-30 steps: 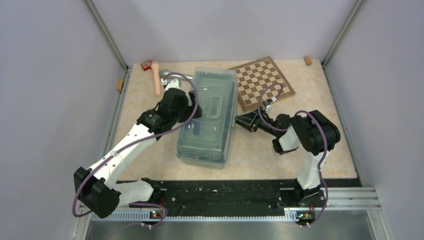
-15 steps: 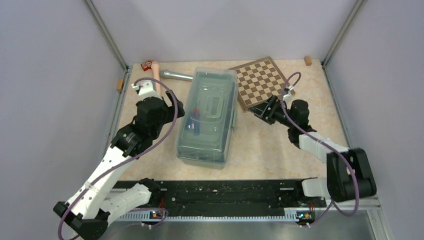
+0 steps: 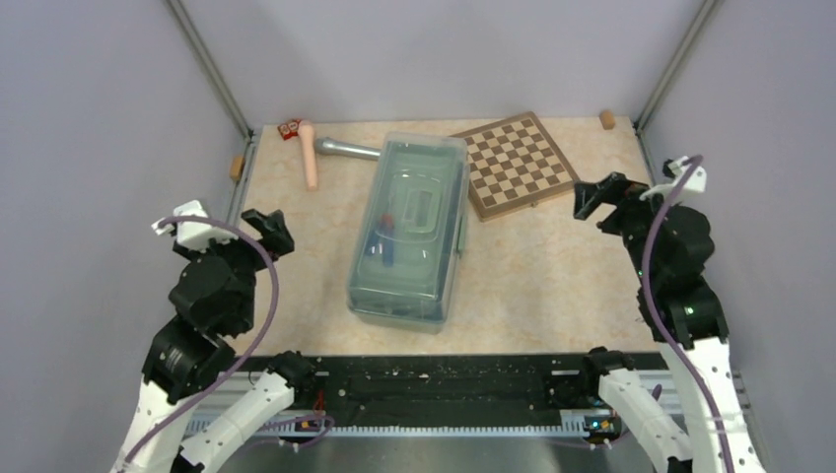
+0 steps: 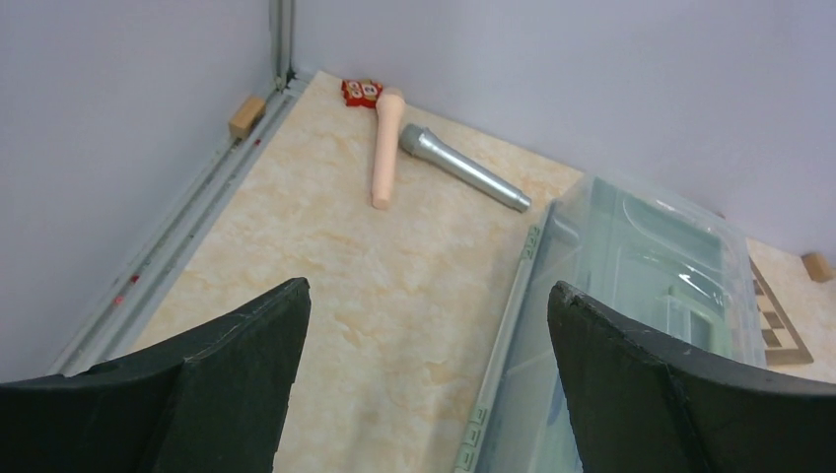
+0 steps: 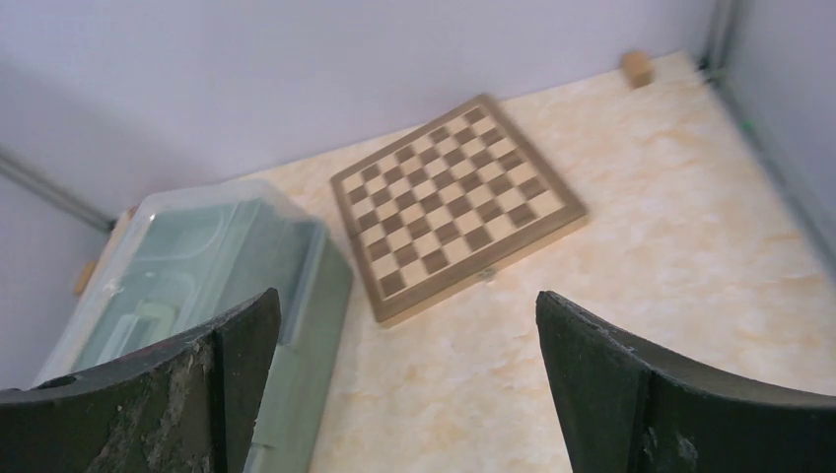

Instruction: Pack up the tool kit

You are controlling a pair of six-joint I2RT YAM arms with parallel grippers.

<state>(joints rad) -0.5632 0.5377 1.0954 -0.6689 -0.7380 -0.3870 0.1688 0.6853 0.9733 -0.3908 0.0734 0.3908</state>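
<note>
My left end effector [image 3: 264, 231] hangs over the left edge of the bench [image 3: 552, 286], jaws spread wide with nothing between them. My right end effector [image 3: 599, 195] sits high on the right side, just as wide apart and just as empty. Both are well apart from the toolbox [image 3: 406, 246].

The toolbox lies in the middle of the bench, long axis running away from me and slanted a little. Its far right corner is just beside the chessboard [image 3: 518, 163]; I cannot tell whether they touch. The body is sage green. The translucent lid [image 3: 419, 163] is on it, with a recessed handle [image 3: 419, 208] near its centre. Through the lid I make out a blue and a red shape [image 3: 386, 235], probably screwdrivers. The rest of the contents are too faint to name.

I judge the packing nearly finished, so what remains is confirming the closure. To do that well, I should look along the rim for any gap between lid and body. If one side rides high, I should press at the edges over the walls, not on the thin middle panel, with one end effector steadying the box so it does not skid. The microphone [image 3: 313, 155] at the far left is not part of the kit and should be left alone.
</note>
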